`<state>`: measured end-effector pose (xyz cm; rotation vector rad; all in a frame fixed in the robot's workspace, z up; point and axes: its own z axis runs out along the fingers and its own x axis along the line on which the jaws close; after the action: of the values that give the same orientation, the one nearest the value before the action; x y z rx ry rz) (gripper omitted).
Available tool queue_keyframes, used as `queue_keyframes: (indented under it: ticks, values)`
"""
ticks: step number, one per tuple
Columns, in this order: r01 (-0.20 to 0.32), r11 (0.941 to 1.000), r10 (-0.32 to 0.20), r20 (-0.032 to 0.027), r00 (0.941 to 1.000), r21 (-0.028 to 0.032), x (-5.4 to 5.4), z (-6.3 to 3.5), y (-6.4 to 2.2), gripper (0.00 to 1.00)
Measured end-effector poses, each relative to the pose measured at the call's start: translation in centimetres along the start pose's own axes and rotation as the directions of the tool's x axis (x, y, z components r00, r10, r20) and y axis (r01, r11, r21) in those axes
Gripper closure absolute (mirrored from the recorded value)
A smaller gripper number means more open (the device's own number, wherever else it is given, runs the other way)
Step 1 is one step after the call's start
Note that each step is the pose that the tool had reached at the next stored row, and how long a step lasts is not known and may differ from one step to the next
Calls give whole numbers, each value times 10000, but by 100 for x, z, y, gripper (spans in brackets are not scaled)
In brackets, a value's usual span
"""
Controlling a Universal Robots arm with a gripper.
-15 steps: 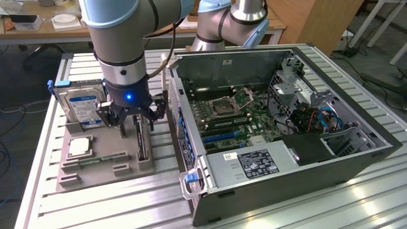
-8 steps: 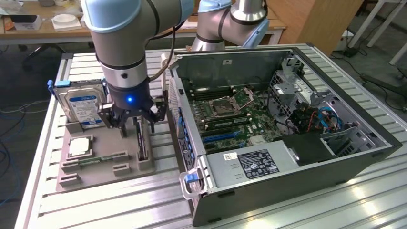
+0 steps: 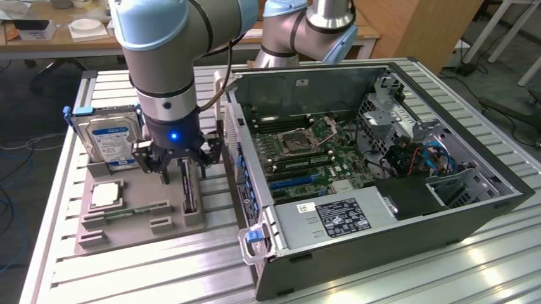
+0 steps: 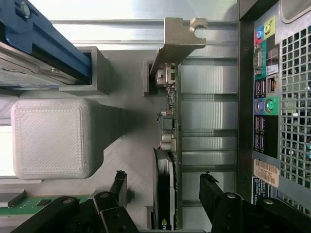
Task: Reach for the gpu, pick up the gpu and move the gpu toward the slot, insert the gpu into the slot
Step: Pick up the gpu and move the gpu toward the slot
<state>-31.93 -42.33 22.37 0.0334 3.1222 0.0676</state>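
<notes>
Gripper [image 3: 180, 170] spread wide, one of its fingers [image 4: 212, 196] on each side of the gpu [image 3: 187, 190], not touching it. Thin dark card, stands on its edge in the grey tray [image 3: 127, 231], left of middle in the exterior view. Silver metal bracket [image 4: 171, 43] at one end. Bottom edge tucked out of sight in the tray.
</notes>
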Motion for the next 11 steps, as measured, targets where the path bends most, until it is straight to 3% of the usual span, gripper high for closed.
queue_keyframes:
  ticks: [8,11]
  values:
    - [0,10000,0,2,10000,-1,-1,1,0,31]
    - [1,10000,-1,2,10000,-2,0,1,0,44]
